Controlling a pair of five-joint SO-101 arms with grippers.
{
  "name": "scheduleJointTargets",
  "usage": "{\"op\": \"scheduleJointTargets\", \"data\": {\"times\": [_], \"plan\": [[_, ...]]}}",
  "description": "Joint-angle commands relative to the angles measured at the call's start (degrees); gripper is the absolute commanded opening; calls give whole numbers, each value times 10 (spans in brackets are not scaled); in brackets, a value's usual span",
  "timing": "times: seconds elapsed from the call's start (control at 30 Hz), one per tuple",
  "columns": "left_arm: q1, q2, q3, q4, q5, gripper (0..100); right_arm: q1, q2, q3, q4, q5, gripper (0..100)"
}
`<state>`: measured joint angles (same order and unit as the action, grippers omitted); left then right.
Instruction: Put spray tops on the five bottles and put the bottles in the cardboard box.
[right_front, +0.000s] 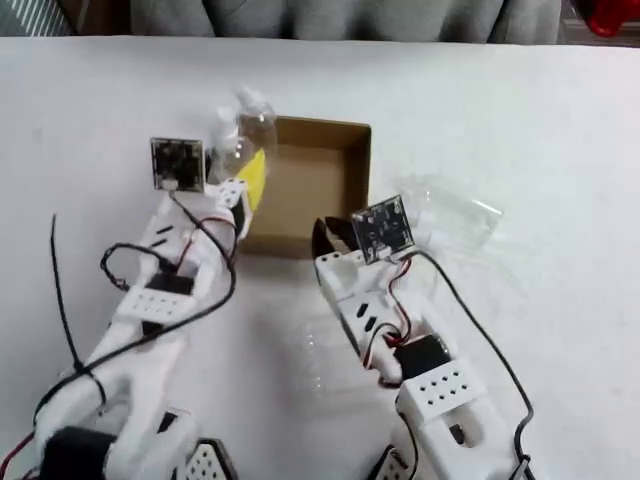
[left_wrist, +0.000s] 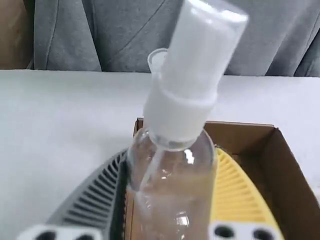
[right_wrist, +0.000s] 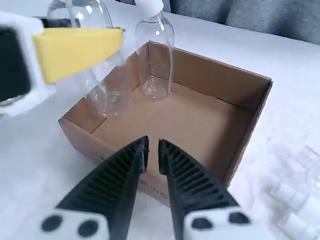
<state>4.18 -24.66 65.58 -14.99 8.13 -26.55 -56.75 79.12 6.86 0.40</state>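
The left gripper (left_wrist: 169, 202) squeezes a bottle (left_wrist: 172, 150), spray top up and nearly upright, right over what looks like the left wall of the cardboard box (right_front: 312, 188), its open floor just beside.

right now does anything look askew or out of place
The bottle in the left fingers leans askew by the cardboard box's wall, unlike the upright bottle inside. More bottles lie on their sides beside the box.

A: The bottle (left_wrist: 170, 190)?
B: Clear glossy plastic, with a smooth white plastic spray top (left_wrist: 192, 85).
A: And the cardboard box (right_wrist: 215, 85)?
B: Matt brown card — the right tool (right_wrist: 152, 150) is ribbed black plastic, the table (right_front: 520, 100) matt white.
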Motion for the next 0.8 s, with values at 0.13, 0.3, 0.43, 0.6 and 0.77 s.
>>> {"op": "scheduleJointTargets", "data": {"times": [0.13,0.3,0.43,0.6,0.77], "plan": [[-4,70,-71,-46,6,24,2,-7,-33,4,-2,16],[-4,103,-70,-86,6,24,2,-7,-33,4,-1,16],[-4,134,-70,-121,6,24,2,-7,-33,4,-1,16],[-4,168,-73,-152,2,24,2,-6,-33,4,-1,16],[0,196,-76,-178,-51,24,1,-6,-33,4,-1,16]]}}
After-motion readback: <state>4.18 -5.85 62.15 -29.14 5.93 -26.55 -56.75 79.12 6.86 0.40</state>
